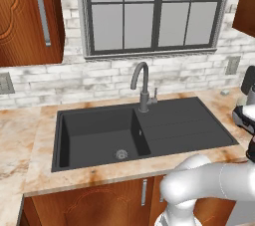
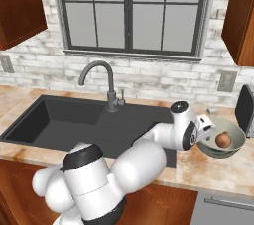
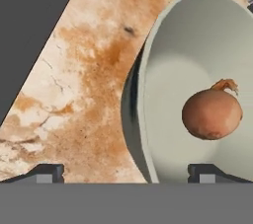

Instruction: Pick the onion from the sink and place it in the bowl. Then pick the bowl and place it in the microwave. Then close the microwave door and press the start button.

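The brown-orange onion (image 2: 223,140) (image 3: 212,114) lies inside the deep cream bowl (image 2: 236,145) (image 3: 173,65). The bowl stands on the marble counter, right of the dark sink (image 1: 99,135) (image 2: 69,125). My gripper (image 2: 206,131) (image 3: 127,172) is open at the bowl's left side. In the hand view its jaws straddle the near rim, one fingertip (image 3: 47,171) outside over the counter and the other inside the bowl, just below the onion. Nothing is gripped. The sink basin holds nothing but its drain (image 1: 121,154).
A grey curved faucet (image 1: 142,83) (image 2: 106,83) rises behind the sink, under the window. A dark appliance (image 2: 245,107) stands at the far right of the counter, with a small grey object (image 2: 212,110) beside it. Wooden cabinets hang on both sides.
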{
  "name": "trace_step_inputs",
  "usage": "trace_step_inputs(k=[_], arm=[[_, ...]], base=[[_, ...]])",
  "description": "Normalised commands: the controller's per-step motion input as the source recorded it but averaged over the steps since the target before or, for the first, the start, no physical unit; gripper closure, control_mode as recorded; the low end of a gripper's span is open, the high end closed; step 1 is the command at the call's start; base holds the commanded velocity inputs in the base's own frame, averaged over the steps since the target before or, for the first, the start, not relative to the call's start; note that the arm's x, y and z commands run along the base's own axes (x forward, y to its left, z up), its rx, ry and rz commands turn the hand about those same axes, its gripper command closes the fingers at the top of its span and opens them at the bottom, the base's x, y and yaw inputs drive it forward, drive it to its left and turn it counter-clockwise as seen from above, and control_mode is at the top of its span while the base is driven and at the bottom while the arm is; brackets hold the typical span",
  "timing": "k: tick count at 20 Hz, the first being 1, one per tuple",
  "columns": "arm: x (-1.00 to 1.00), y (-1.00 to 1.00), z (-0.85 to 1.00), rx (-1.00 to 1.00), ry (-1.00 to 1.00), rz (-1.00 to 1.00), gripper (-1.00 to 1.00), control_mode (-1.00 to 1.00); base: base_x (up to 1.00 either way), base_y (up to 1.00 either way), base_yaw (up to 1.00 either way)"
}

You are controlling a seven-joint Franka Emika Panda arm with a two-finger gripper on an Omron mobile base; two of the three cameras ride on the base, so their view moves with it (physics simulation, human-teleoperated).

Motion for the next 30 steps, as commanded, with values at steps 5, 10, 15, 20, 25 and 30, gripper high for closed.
trace_step_inputs(k=[5,10,15,20,25,30], arm=[[0.01,-0.32,0.03,0.0,0.0,0.0,-1.0,-1.0],[0.1,-0.05,-0.17,0.0,0.07,0.0,-1.0,-1.0],[0.07,0.0,-0.38,0.0,0.06,0.0,-1.0,-1.0],[0.0,0.0,-0.21,0.0,0.0,0.0,1.0,-1.0],[0.0,0.0,0.0,0.0,0.0,0.0,1.0,-1.0],[-0.12,0.11,0.0,-0.01,-0.01,0.02,1.0,-1.0]], base=[[0.0,0.0,0.0],[0.0,0.0,0.0],[0.0,0.0,0.0],[0.0,0.0,0.0],[0.0,0.0,0.0],[0.0,0.0,0.0]])
